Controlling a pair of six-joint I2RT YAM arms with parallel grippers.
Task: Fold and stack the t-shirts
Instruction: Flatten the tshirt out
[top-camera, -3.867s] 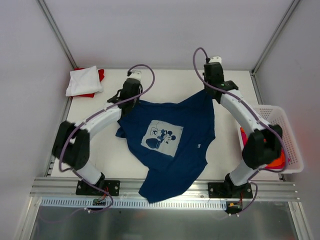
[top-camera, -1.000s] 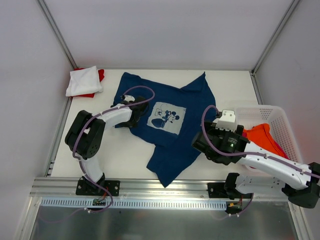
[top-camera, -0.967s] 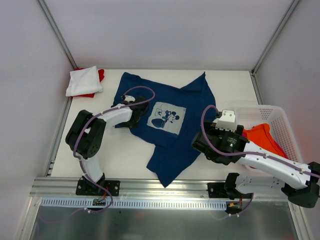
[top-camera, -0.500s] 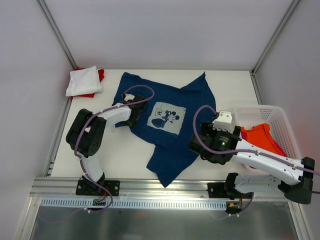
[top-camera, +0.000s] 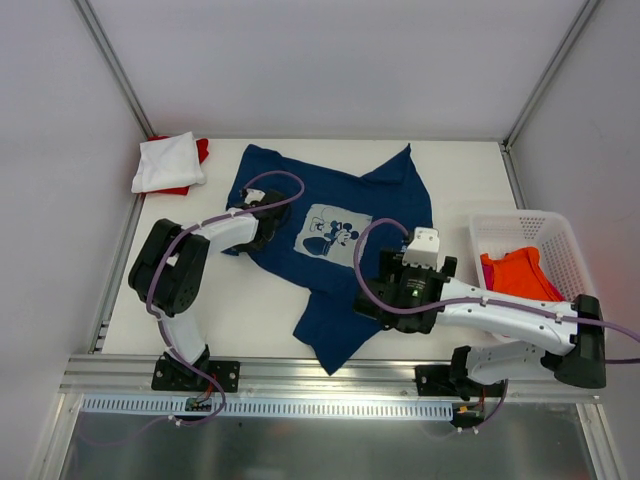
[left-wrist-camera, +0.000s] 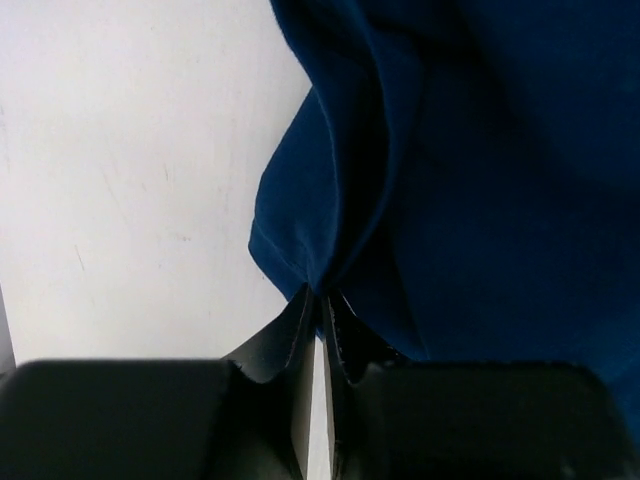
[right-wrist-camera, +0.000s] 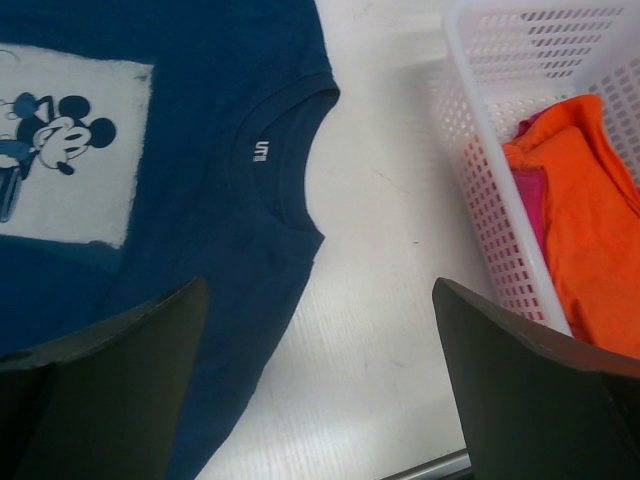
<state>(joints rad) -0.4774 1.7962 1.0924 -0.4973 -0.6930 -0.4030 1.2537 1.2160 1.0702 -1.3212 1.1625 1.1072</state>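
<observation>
The left gripper (left-wrist-camera: 322, 303) is pressing its 2 fingers together and pinching a raised fold at the edge of the navy blue cloth t-shirt (left-wrist-camera: 480, 150). The cloth is puckering into creases that are running away from the pinch. To the left of this gripper, the bare white table top (left-wrist-camera: 130, 150) is showing. Ahead of it and to its right, the navy cloth is filling the wrist view. From above, the shirt is lying spread but rumpled across the middle of the table, with 1 end trailing toward the near edge between the 2 arms.

The right gripper (right-wrist-camera: 320, 290) is hanging above the shirt with its 2 fingers spread wide, holding nothing. Just ahead of it, the shirt's round ribbed collar (right-wrist-camera: 262, 152), with a small white label inside, is lying flat. Ahead and to its left, the pale square cartoon print (right-wrist-camera: 60, 150) is facing up. To its right, the white plastic lattice basket (right-wrist-camera: 480, 150) is standing on the table, apart from the navy shirt. The basket is holding a crumpled orange t-shirt (right-wrist-camera: 590, 220), with a strip of a magenta t-shirt (right-wrist-camera: 530, 215) peeking out beside it.

Well beyond the left gripper, at the far left corner of the table, a folded white t-shirt (top-camera: 165, 162) is resting on top of a red t-shirt (top-camera: 203, 150).
</observation>
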